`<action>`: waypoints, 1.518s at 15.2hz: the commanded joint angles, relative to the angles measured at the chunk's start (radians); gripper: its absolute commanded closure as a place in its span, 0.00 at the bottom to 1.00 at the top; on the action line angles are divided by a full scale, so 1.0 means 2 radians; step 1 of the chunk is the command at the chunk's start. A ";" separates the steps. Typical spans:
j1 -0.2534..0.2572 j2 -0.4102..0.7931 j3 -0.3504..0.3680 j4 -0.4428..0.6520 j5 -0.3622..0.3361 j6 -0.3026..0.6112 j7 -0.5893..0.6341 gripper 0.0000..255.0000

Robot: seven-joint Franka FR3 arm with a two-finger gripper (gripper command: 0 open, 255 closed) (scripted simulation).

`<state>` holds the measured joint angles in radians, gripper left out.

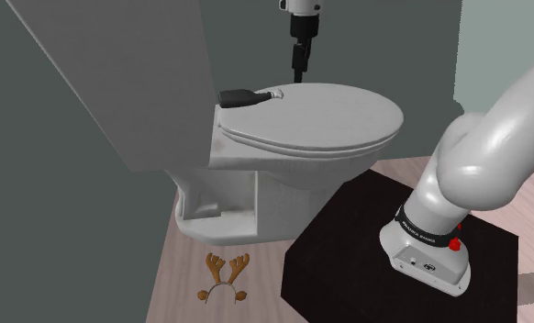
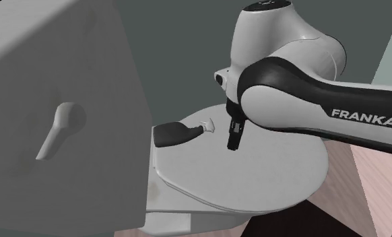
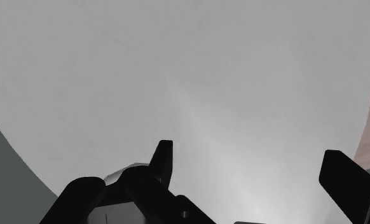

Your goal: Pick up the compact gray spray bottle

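Observation:
The spray bottle [image 1: 242, 96] lies on its side on the shut toilet lid [image 1: 339, 115], close to the tank. Its body is dark grey and its pale nozzle head points toward my gripper [image 1: 298, 73]. In the second exterior view the bottle [image 2: 176, 134] rests at the lid's back edge, and my gripper [image 2: 232, 143] hangs just above the lid [image 2: 255, 175], a short way beyond the nozzle. The wrist view has my gripper [image 3: 250, 168] open over bare lid, with the bottle [image 3: 82, 194] outside one finger [image 3: 163, 159]. Nothing is between the fingers.
The toilet tank [image 1: 118, 73] rises tall right beside the bottle, its flush lever [image 2: 56, 128] on the front. A brown antler headband [image 1: 227, 275] lies on the wooden floor beside the bowl. My black stand [image 1: 348, 248] sits at the lower right.

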<state>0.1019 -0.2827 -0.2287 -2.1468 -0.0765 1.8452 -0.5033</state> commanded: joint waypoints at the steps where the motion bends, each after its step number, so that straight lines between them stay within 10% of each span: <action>1: 0.006 0.036 -0.007 0.022 0.012 0.015 -0.029 0.00; 13: 0.004 0.272 -0.008 0.217 0.103 0.045 -0.191 0.00; 23: 0.003 0.287 -0.005 0.186 0.109 0.090 -0.197 0.00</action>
<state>0.1085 0.2898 -0.2395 -1.7742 0.1405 2.0236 -0.8966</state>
